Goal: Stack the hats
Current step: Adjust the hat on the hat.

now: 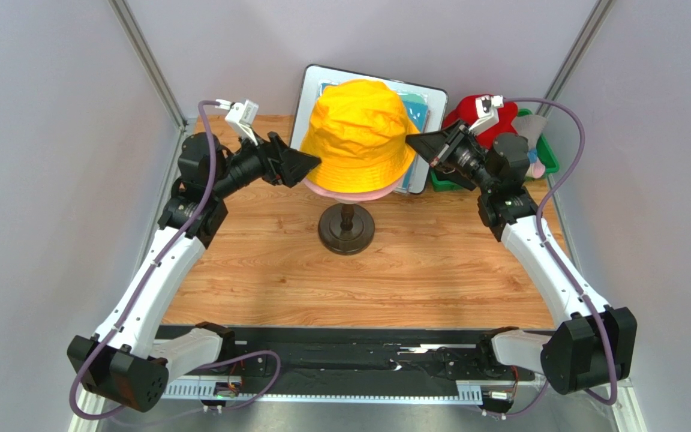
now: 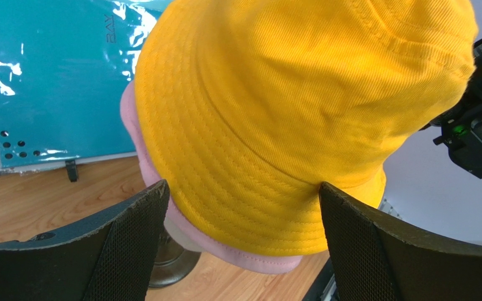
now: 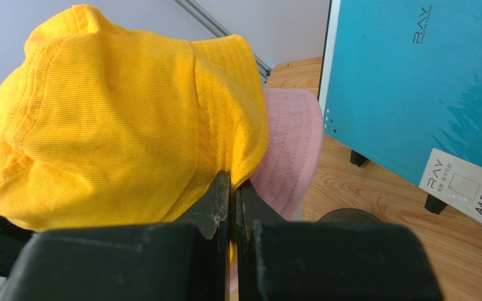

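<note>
An orange-yellow hat (image 1: 358,126) sits on top of a pink hat (image 1: 349,191) on the mannequin stand (image 1: 346,229). Only the pink brim shows beneath it. My left gripper (image 1: 311,166) is open at the hat's left side. In the left wrist view its fingers (image 2: 130,238) stand wide on either side of the yellow brim (image 2: 275,207) and the pink brim (image 2: 250,260). My right gripper (image 1: 415,144) is shut on the right edge of the yellow hat (image 3: 99,125), with yellow cloth pinched between its fingertips (image 3: 232,179); the pink hat (image 3: 290,150) lies just behind.
A teal sheet in a white frame (image 1: 426,103) stands behind the stand. At the back right, a green bin (image 1: 547,160) holds a red hat (image 1: 473,110) and a pale cloth (image 1: 534,130). The wooden table (image 1: 277,270) spreads out in front.
</note>
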Controlling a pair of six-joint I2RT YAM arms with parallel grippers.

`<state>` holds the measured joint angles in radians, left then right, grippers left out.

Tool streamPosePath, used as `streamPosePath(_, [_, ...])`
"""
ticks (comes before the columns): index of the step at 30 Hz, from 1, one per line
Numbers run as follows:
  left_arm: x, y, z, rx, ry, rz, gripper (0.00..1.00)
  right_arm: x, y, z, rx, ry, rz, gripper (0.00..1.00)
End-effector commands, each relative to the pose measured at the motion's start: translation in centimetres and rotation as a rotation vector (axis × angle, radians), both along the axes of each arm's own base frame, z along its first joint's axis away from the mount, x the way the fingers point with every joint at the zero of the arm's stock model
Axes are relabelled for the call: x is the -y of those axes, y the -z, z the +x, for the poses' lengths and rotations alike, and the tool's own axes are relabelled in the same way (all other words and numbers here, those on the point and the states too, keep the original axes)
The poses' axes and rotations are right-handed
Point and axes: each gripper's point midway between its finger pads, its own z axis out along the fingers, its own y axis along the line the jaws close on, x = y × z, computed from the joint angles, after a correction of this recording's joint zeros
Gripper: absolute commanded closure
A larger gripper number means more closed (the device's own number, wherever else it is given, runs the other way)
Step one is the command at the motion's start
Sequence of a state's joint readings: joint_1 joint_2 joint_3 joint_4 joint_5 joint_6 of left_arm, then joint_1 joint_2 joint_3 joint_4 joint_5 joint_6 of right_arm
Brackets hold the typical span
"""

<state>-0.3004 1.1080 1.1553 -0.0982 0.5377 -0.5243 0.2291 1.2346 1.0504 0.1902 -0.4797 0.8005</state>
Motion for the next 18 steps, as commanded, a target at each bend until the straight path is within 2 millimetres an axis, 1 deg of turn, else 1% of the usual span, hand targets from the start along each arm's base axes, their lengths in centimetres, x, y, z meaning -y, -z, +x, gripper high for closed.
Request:
streamPosePath(1, [-0.3, 1.1, -0.2, -0.009, -0.011, 0.027, 0.07, 0.9, 9.6, -0.1, -0.254, 0.040, -0.151, 1.00])
streamPosePath(4, [0.0, 1.6, 0.0, -0.033, -0.001, 0.027, 0.08, 0.8, 9.8, -0.4, -0.254, 0.037, -0.162, 1.00])
streamPosePath(9, [-0.3, 2.3, 0.1, -0.055, -0.026, 0.045, 0.08, 0.4, 10.5, -1.0, -0.262, 0.039, -0.195, 1.00])
streamPosePath(14, [-0.7, 2.6, 0.0, -0.062, -0.047, 0.055, 0.08, 0.1, 11.6, -1.7, -0.281, 0.038, -0.215, 1.00])
streamPosePath(15, [-0.8, 2.8, 0.1, -0.067, -0.049, 0.058, 0.08, 0.0, 12.1, -2.0, -0.290, 0.036, -0.220, 1.00])
streamPosePath(18, [-1.0, 2.5, 0.0, -0.059, -0.063, 0.064, 0.07, 0.4, 13.0, -2.3, -0.305, 0.053, -0.240, 1.00])
